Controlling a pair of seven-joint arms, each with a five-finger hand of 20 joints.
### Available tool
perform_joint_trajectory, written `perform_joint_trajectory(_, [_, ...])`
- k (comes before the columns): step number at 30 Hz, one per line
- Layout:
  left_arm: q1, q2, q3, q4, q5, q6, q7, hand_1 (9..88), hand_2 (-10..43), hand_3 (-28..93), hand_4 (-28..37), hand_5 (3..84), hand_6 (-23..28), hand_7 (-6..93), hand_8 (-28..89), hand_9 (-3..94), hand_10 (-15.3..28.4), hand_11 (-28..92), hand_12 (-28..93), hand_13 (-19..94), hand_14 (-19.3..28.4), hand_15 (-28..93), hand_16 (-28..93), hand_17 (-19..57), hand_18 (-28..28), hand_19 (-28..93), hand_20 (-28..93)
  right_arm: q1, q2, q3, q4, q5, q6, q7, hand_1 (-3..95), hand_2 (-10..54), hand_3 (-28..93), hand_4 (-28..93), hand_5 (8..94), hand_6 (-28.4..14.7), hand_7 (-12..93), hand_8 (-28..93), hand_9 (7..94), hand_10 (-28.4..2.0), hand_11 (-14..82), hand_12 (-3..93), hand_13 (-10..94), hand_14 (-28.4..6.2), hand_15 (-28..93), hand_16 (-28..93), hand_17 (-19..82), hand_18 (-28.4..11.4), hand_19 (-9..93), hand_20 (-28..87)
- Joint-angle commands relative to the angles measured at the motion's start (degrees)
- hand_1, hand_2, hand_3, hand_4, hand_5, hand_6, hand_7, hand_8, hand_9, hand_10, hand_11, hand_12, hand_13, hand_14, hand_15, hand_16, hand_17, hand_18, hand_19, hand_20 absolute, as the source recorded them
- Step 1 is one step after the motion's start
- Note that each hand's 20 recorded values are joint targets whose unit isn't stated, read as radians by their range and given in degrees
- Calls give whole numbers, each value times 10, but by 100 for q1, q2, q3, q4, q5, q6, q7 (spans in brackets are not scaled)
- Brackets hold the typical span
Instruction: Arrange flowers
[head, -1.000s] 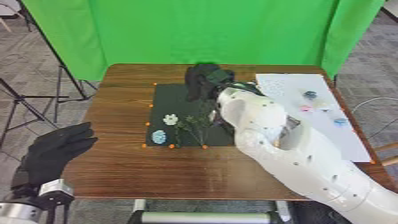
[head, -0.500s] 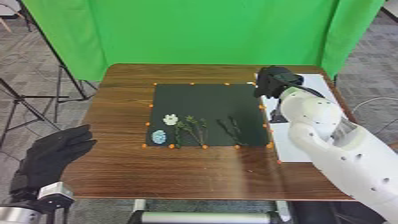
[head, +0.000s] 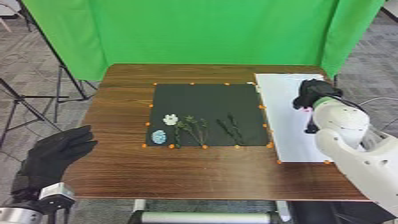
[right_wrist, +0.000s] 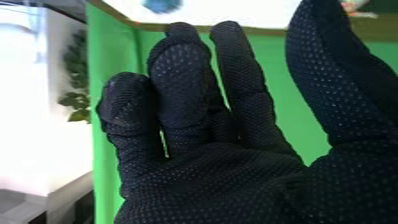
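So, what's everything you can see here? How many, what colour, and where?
Wooden table: one, brown, centre
Flat square sheet: one, black, on table
Rectangular sheet: one, white, table's right side
Fluffy round flower: one, light blue, black sheet's near left
Petalled flower: one, white, just beyond it
Leafy stems: a few, green, beside those flowers
Thin stems: two, dark, farther right
Loose blooms: at least two, blue and pinkish, on white sheet
Small dots: several, orange, along sheet edges
Curtain: one, green, behind table
Left robot hand: one, black, left
Right robot hand: one, black, over white sheet
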Motion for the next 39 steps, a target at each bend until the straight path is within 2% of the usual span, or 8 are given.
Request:
perform_joint_trajectory(1, [-52, -1, 60, 8, -5, 8, -8, 279, 45, 818, -146, 484, 139, 170, -93, 394, 222, 321, 98, 271, 284, 622, -140, -90, 245, 604, 128, -28, 96, 65, 158, -84, -61, 222, 374, -79, 820, -270, 530, -63, 174, -104, 538, -184, 147, 160, 674, -96, 767, 177, 490, -160, 932, 281])
perform_joint_trajectory(9, [-83, 65, 121, 36, -41, 29, 58, 279, 45, 818, -148, 484, 139, 172, -93, 394, 222, 321, 97, 271, 284, 622, -140, -90, 245, 603, 130, -48, 114, 43, 214, -117, -70, 320, 374, -80, 822, -271, 526, -63, 172, -102, 536, -185, 145, 160, 673, -96, 768, 178, 489, -161, 932, 279])
perform_joint_trajectory(17, [-13, 84, 79, 26, -42, 42, 95, 279, 45, 818, -148, 484, 139, 173, -94, 394, 222, 321, 97, 271, 284, 623, -141, -90, 245, 603, 131, -176, 241, 105, 161, -137, -146, 711, 374, -85, 826, -270, 535, -69, 168, -102, 544, -189, 145, 160, 678, -101, 770, 174, 497, -166, 932, 276])
perform_joint_trajectory(20, [-40, 39, 73, 32, -8, -5, 1, 279, 45, 818, -147, 483, 138, 175, -94, 394, 222, 322, 97, 271, 284, 623, -141, -90, 245, 603, 132, -309, 250, 218, 158, -50, -215, 809, 375, -86, 824, -269, 539, -73, 163, -100, 546, -193, 146, 160, 679, -103, 770, 175, 501, -167, 932, 278])
perform_joint_trajectory(25, [-101, 35, 116, 53, 7, -25, -31, 279, 45, 819, -148, 484, 139, 175, -95, 396, 223, 322, 97, 271, 284, 623, -141, -89, 245, 603, 132, -510, 313, 430, 177, -55, -322, 849, 377, -88, 823, -269, 540, -75, 159, -97, 545, -196, 145, 159, 679, -104, 771, 175, 503, -168, 932, 282])
perform_joint_trajectory(33, [-150, 66, 160, 66, -2, -24, -20, 280, 44, 819, -148, 484, 139, 175, -95, 394, 222, 323, 97, 271, 284, 624, -141, -90, 244, 602, 131, -643, 386, 589, 327, 74, -408, 1009, 378, -90, 823, -270, 536, -79, 154, -94, 541, -200, 141, 159, 678, -107, 771, 177, 504, -169, 932, 285])
perform_joint_trajectory(36, [-195, 44, 167, 79, 33, -68, -78, 280, 44, 820, -148, 484, 139, 175, -95, 394, 222, 323, 97, 271, 284, 624, -141, -90, 244, 602, 131, -690, 404, 611, 369, 66, -379, 1041, 379, -90, 822, -270, 536, -79, 153, -93, 540, -201, 141, 160, 678, -106, 770, 176, 504, -169, 932, 285])
perform_joint_trajectory(39, [-185, 69, 192, 77, 3, -24, -8, 280, 44, 820, -148, 484, 138, 176, -94, 393, 223, 323, 97, 270, 284, 624, -142, -90, 244, 602, 131, -642, 384, 602, 433, 42, -401, 1045, 379, -91, 824, -270, 536, -79, 152, -93, 540, -201, 140, 159, 678, -107, 771, 176, 504, -169, 932, 285])
